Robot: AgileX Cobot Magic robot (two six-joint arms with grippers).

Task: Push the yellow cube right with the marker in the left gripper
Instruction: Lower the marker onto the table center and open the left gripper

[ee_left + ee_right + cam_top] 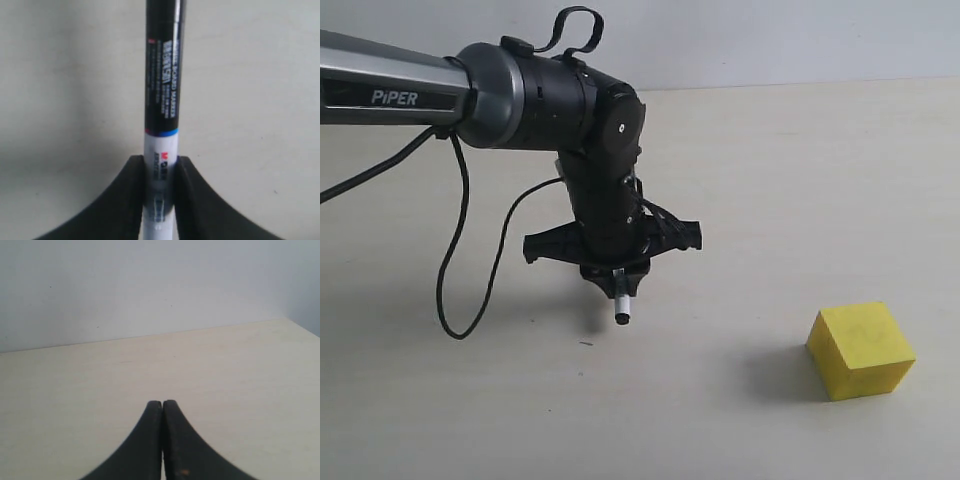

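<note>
The left gripper [617, 280] points down at the table [770, 180]. Its two black fingers are clenched on the marker [161, 100], pinching the white part of the barrel from both sides, and the dark printed label runs on past the fingertips. In the exterior view a short stub of the marker with a black end sticks out below the fingers. Whether that end touches the table cannot be told.

The yellow cube [860, 350] sits flat on the table, well apart from the fingers, off to their right and somewhat nearer the camera. The stretch between the marker's end and the cube is bare tabletop with the cube's shadow lying on it. A black cable [445, 290] loops down from the arm on the side of the fingers away from the cube.

The right gripper [162, 404] has its fingers pressed together, pad to pad, above the table and facing a pale wall [150, 285].
</note>
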